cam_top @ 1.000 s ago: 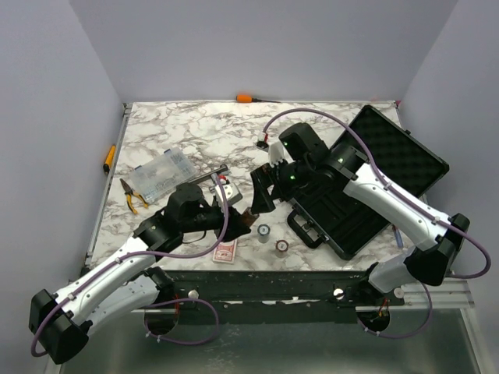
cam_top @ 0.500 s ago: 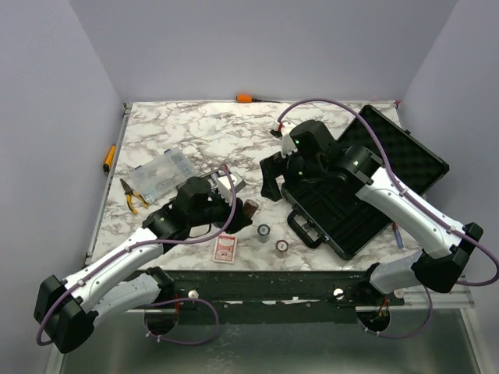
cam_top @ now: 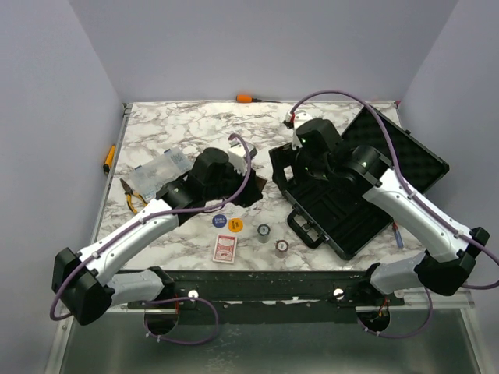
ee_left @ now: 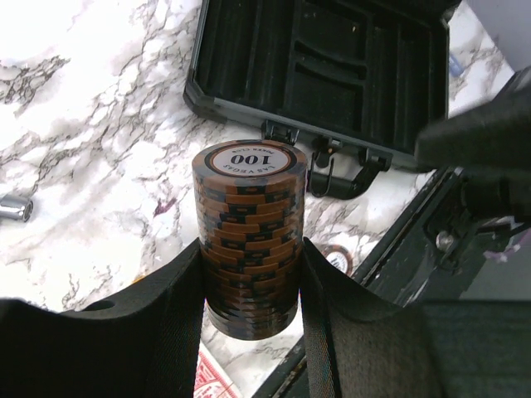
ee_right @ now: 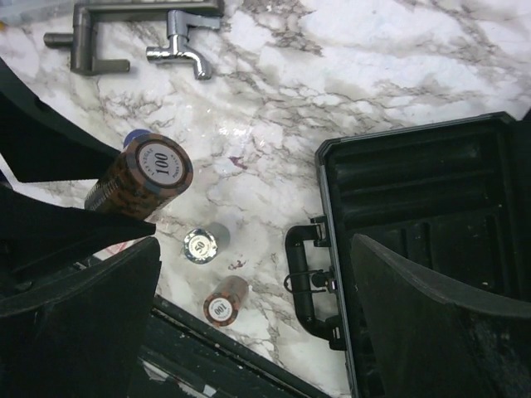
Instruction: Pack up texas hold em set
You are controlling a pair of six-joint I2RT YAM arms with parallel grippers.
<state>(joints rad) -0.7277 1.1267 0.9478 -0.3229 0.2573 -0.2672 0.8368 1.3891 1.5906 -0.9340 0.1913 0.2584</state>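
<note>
Texas hold em set, part packed. Black case lies open on the right half of the desk, handle toward the near edge; foam-lined lid laid back toward the far right corner; the tray slots that show look bare. Tall chip stack, brown, top chip marked 100; my left claw is clenched on its lower part, a finger on each side, upper chips standing clear of the grip; carried above mid-desk, just left of the case. My right claw is released, jaws wide, nothing between them; it hangs over the case's left end. Loose along the near edge: card deck, red back up; blue disc and orange disc side by side; two small chip stacks between the discs and the handle.

Hazards, in my judgement: the ungripped upper chips could slide off if I tilt or stop sharply; a slot entered off-line could catch the bottom chip and spill the column; both claws crowd the same end of the case, so a bump could knock the stack loose; spilled chips might roll off the near edge.
</note>
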